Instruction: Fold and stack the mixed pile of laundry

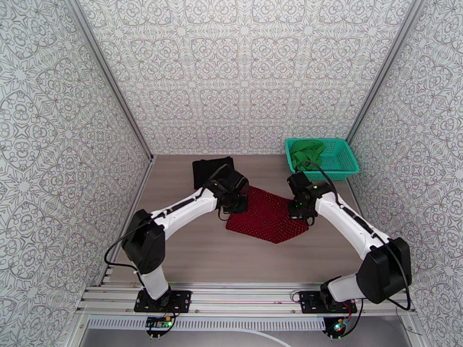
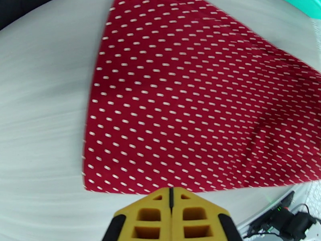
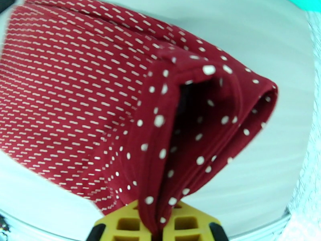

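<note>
Red dotted garment | mostly flat | corner pinched (right hand)

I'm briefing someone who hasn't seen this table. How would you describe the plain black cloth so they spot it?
On the grey-brown wooden tabletop, look to the far edge, left of the teal plastic mesh basket. The plain black cloth lies there, just beyond the left arm. Unlike the dark red dotted cloth and the bright green garment in the basket, it is unpatterned black.
</note>
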